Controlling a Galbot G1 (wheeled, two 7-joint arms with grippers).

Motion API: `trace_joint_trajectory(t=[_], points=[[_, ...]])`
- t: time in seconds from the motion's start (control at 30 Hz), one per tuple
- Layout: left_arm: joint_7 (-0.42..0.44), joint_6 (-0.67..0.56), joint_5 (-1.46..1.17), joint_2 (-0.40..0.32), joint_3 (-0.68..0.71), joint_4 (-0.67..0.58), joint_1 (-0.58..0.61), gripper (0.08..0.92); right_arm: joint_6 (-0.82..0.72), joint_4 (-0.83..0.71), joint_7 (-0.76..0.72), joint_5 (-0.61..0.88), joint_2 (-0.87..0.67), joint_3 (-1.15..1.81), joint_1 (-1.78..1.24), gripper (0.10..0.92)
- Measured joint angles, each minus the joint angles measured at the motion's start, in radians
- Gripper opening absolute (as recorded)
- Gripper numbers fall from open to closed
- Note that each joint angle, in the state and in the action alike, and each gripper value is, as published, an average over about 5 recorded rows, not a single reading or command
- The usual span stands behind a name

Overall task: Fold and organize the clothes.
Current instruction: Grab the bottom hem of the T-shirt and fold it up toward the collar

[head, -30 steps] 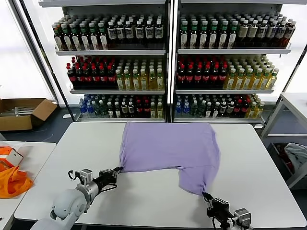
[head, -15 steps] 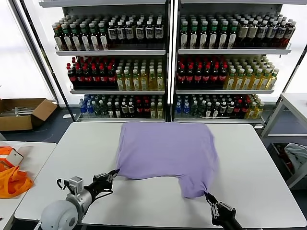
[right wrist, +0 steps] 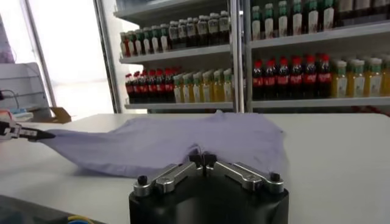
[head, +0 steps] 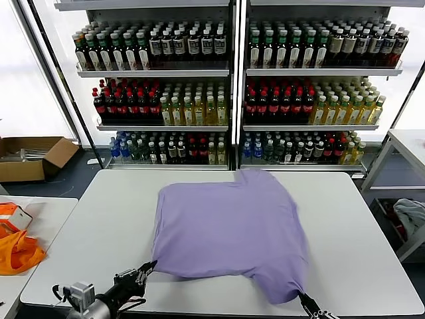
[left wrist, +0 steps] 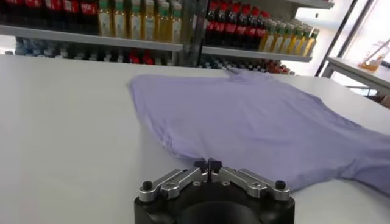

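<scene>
- Left gripper (head: 147, 267) pinches the near-left hem corner of the lavender T-shirt (head: 229, 229), fingers closed on cloth.
- Right gripper (head: 303, 299) clamps its near-right corner.
- The shirt spreads away from both over the white table (head: 86, 239).

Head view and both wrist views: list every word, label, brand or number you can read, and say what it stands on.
None can be read.
T-shirt: plain lavender side up, no print showing.
Bottles on the shelves: labels too small to read.
Cardboard box: no lettering visible.
</scene>
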Motion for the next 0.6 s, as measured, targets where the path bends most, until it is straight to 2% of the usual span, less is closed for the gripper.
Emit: trace_joint_trajectory(t=[0.27,0.6], points=[[0.009,0.002,-0.039,0.032,-0.013,0.013,-0.052,0.085,-0.008,-0.017,0.03,0.052,-0.033,-0.022,0.123,0.107],[0.014,0.003,-0.11,0.113,0.029,0.164,-0.282,0.085,-0.094,-0.128,0.134,0.131,-0.13,-0.14,0.471,0.107]])
